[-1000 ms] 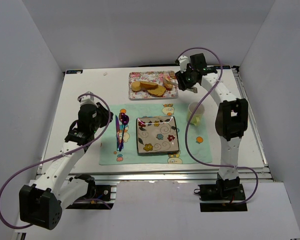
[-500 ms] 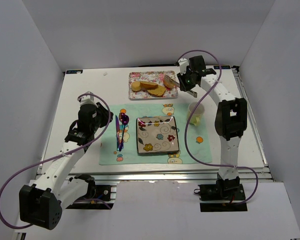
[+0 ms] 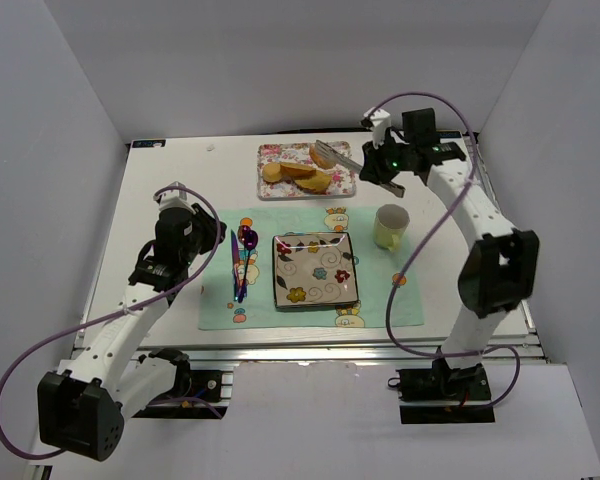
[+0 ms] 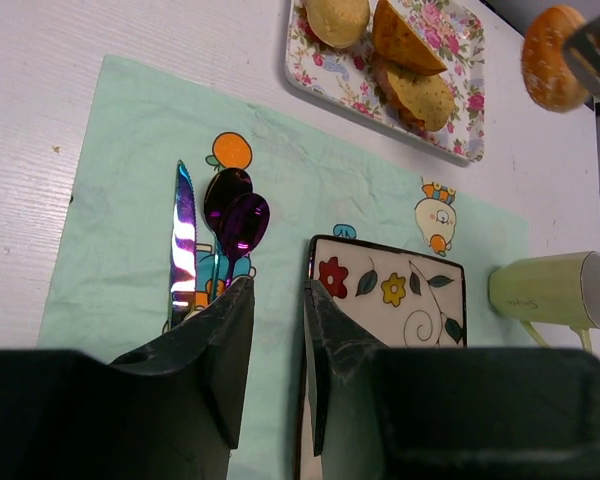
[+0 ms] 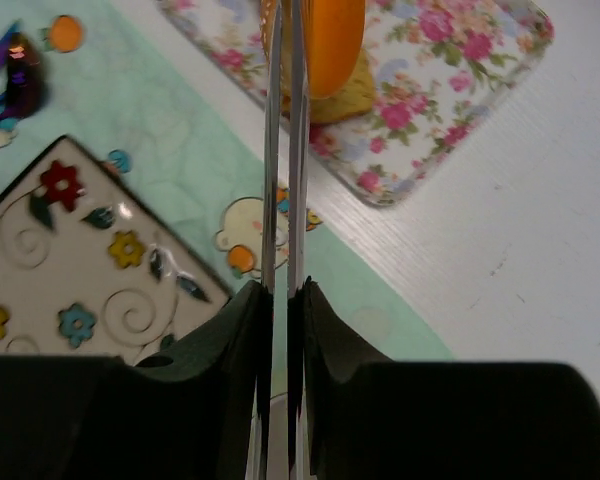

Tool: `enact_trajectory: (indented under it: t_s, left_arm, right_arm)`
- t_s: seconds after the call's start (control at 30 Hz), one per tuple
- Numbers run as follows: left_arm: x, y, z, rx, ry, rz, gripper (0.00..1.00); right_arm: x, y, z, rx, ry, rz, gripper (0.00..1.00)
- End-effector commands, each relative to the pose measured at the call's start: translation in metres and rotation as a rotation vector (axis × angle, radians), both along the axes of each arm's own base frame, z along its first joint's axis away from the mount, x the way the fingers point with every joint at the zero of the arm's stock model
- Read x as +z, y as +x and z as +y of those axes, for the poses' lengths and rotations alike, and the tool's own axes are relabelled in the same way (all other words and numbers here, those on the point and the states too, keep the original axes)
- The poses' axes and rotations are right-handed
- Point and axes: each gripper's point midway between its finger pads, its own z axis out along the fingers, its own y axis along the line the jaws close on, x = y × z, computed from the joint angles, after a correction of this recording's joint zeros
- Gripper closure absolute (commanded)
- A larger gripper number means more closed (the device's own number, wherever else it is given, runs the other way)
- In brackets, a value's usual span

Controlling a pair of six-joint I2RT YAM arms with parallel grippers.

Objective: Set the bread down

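The right claw (image 5: 282, 295) is clamped on metal tongs (image 5: 280, 150). Ahead of it, their tips pinch one bread roll (image 5: 335, 40) in the air over the flowered tray (image 5: 460, 90). The other bread pieces (image 4: 420, 95) lie on that tray. The left claw (image 4: 278, 300) stands a little apart, holding nothing, with the square plate (image 4: 410, 290) just ahead of it.

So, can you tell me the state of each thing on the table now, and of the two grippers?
right gripper: shut on the tongs
tongs: closed on the bread roll
bread roll: held in the air
other bread pieces: lying on the floral tray
square plate: empty
mug: upright
knife: lying flat
left gripper: open, holding nothing
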Motion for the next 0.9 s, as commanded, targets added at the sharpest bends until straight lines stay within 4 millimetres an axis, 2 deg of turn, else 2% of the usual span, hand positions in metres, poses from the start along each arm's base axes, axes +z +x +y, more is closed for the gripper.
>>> enact_trajectory:
  t_s: [0.0,0.07,0.13,0.17,0.2,0.23,0.37,0.47,0.6,0.67,0.73,0.87]
  left_arm:
    - [0.026,0.003,0.003,0.017,-0.02,-0.072,0.63]
    - [0.025,0.002,0.003,0.018,-0.026,-0.074,0.63]
    - [0.023,0.002,0.002,0.015,-0.032,-0.074,0.63]
    - [0.023,0.002,0.001,0.014,-0.033,-0.076,0.63]
    - [0.023,0.003,0.0,0.01,-0.037,-0.078,0.62]
    - [0.022,0.003,-0.001,0.006,-0.04,-0.077,0.62]
    - [0.02,0.006,-0.003,-0.006,-0.04,-0.072,0.62]
    - [0.022,0.007,-0.004,-0.011,-0.037,-0.075,0.62]
    - [0.023,0.008,-0.004,-0.006,-0.04,-0.083,0.62]
    - [0.021,0.007,-0.003,-0.003,-0.042,-0.081,0.62]
    - [0.023,0.006,-0.003,-0.001,-0.046,-0.087,0.62]
    - [0.022,0.003,-0.001,0.003,-0.042,-0.084,0.62]
  right_arm:
    - [0.02,-0.067,0.016,0.228,0.091,0.0,0.97]
    - [-0.006,-0.115,0.015,0.299,0.065,0.088,0.97]
    - [-0.025,-0.144,0.016,0.361,0.014,0.098,0.95]
    - [-0.028,-0.156,0.012,0.368,-0.015,0.086,0.95]
    - [-0.049,-0.171,0.008,0.375,-0.039,0.127,0.93]
    - [-0.054,-0.18,0.01,0.385,-0.051,0.131,0.93]
    - [-0.068,-0.185,0.01,0.353,-0.094,0.14,0.9]
    - [-0.069,-0.185,0.013,0.359,-0.098,0.144,0.84]
    - [-0.072,-0.188,0.014,0.385,-0.122,0.146,0.62]
    - [-0.067,-0.188,0.015,0.401,-0.117,0.138,0.53]
    - [-0.059,-0.187,0.017,0.41,-0.109,0.119,0.49]
    - [-0.034,-0.179,0.025,0.426,-0.074,0.055,0.48]
